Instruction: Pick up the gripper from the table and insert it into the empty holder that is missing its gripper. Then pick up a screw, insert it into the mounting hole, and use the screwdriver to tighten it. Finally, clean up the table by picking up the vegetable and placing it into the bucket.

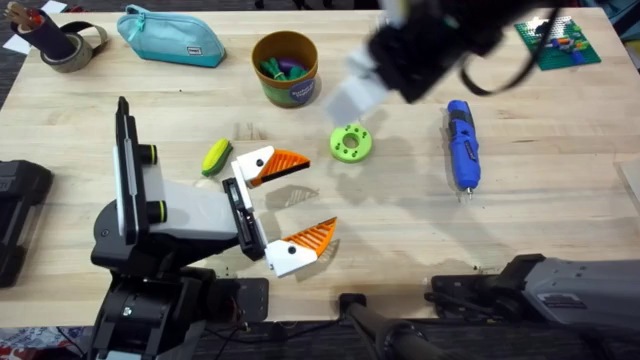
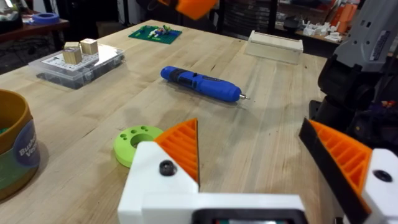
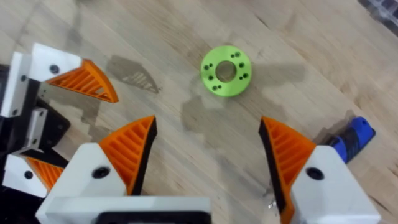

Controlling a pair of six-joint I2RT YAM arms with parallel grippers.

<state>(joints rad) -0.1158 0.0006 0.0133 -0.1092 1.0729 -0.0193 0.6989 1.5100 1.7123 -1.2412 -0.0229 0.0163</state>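
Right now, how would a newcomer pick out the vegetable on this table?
Find the tan bucket at the table's far middle. Nearer the arms' bases and a little left lies the vegetable, close beside the left tool's upper finger. It is small, oblong, yellow and green, unlike the round, holed lime disc.

Left arm (image 1: 160, 215): black links, grey-white wrist housing, lime-green round caps at joints. Left gripper (image 1: 290, 207): white finger bodies, orange ribbed triangular pads, one black screw head in each finger. Right gripper (image 3: 205, 158): same white fingers, same orange ribbed pads, black screw per finger. Right arm (image 1: 440, 40): dark, blurred bulk with pale block at wrist, black cable looping off it. Base at lower right grey and black.
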